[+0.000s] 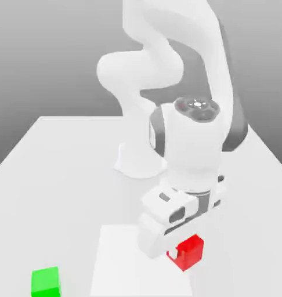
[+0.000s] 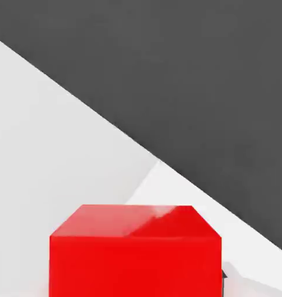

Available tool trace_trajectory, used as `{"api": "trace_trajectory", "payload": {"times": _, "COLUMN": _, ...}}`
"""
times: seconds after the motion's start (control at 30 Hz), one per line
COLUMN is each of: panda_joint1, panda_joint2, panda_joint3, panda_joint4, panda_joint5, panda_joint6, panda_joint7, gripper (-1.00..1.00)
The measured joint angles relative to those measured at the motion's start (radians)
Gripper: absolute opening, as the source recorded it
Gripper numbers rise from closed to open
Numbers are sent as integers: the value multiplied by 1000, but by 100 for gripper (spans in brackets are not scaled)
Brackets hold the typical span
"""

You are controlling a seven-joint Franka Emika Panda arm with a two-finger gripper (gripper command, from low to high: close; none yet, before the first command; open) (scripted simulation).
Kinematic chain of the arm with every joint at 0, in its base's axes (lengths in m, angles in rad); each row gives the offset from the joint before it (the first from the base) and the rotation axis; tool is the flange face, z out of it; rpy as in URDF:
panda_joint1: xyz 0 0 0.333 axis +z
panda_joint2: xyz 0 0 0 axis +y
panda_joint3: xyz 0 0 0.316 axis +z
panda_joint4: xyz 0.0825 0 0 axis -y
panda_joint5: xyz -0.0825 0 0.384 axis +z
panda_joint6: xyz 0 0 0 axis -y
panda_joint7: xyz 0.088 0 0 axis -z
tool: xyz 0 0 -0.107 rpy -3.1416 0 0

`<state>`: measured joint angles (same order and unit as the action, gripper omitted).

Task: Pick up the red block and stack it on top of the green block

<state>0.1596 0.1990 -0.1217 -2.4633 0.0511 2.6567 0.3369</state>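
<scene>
Contact with the table (image 1: 62,168) is seen in the exterior view: one red block (image 1: 188,253) rests near the front edge, clamped by the narrowed gripper (image 1: 177,253), with one green block (image 1: 46,282) well apart toward the front left corner. A close face of the red block (image 2: 134,252) is given by the hand view.

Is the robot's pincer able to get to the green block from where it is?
Probably yes. The pincer is shut on the red block, and bare table lies between it and the green block, toward the exterior view's left.
</scene>
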Motion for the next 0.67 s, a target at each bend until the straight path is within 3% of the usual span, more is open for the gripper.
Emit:
{"api": "trace_trajectory", "payload": {"times": 0.2, "panda_joint1": -149, "panda_joint2": 39, "panda_joint3": -143, "panda_joint4": 100, "panda_joint5": 69, "panda_joint6": -69, "panda_joint7": 38, "gripper": -100}}
{"api": "trace_trajectory", "payload": {"times": 0.3, "panda_joint1": -228, "panda_joint2": 160, "panda_joint3": -140, "panda_joint4": 149, "panda_joint5": 146, "panda_joint6": -4, "panda_joint7": 14, "gripper": -100}}
{"api": "trace_trajectory", "payload": {"times": 0.33, "panda_joint1": -238, "panda_joint2": 180, "panda_joint3": -134, "panda_joint4": 154, "panda_joint5": 158, "panda_joint6": 11, "panda_joint7": 8, "gripper": 100}}
{"api": "trace_trajectory", "payload": {"times": 0.53, "panda_joint1": -243, "panda_joint2": 191, "panda_joint3": -132, "panda_joint4": 156, "panda_joint5": 164, "panda_joint6": 20, "panda_joint7": 5, "gripper": 100}}
{"api": "trace_trajectory", "payload": {"times": 0.67, "panda_joint1": -219, "panda_joint2": 89, "panda_joint3": -168, "panda_joint4": 151, "panda_joint5": 104, "panda_joint6": -72, "panda_joint7": 49, "gripper": 100}}
